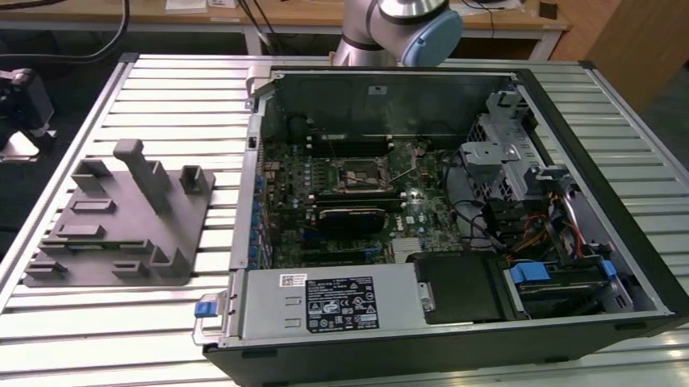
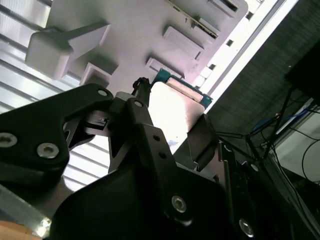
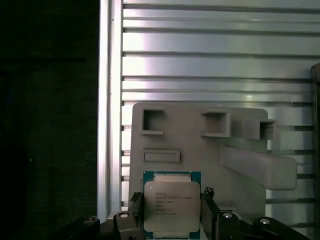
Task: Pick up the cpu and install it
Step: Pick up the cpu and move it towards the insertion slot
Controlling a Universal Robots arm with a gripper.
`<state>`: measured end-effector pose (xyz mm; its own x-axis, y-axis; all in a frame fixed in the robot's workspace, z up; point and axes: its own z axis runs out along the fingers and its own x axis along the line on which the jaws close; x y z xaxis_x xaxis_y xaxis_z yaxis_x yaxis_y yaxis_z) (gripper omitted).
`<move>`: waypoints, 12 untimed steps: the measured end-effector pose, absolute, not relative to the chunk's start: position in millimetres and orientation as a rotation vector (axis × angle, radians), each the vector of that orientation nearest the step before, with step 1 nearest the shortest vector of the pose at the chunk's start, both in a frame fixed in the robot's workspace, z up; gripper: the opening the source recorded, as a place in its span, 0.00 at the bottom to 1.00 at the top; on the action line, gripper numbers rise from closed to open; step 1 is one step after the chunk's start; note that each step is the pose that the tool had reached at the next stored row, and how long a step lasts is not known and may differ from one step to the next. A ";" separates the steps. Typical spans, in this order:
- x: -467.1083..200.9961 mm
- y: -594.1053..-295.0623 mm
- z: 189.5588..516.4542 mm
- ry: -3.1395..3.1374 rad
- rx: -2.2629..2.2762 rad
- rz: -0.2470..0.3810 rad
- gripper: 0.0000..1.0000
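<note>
We record, nearest first, the gripper, jaws closed on opposite edges of the cpu, which sits between them in both wrist views, then the grey fixture tray beyond it, the slatted metal table beneath, and the open computer case beside the tray.

a ribbed aluminium table of long parallel slats spans the exterior view, and bright light glares off its slats in the first wrist view. beyond its far edge stands a wooden bench on white legs, with dark cables hanging by it. dark floor lies beside the table. a wooden panel stands at the exterior view's right.
</note>
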<state>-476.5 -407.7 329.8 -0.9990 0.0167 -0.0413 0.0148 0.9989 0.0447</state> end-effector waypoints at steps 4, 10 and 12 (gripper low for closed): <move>-476.5 -407.4 341.4 3.097 0.024 0.069 0.55; -476.5 -407.1 358.2 3.094 0.024 0.069 0.55; -476.5 -407.0 362.5 3.093 0.024 0.069 0.55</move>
<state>-476.5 -407.0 362.5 -0.9988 0.0167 -0.0471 0.0146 0.9989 0.0447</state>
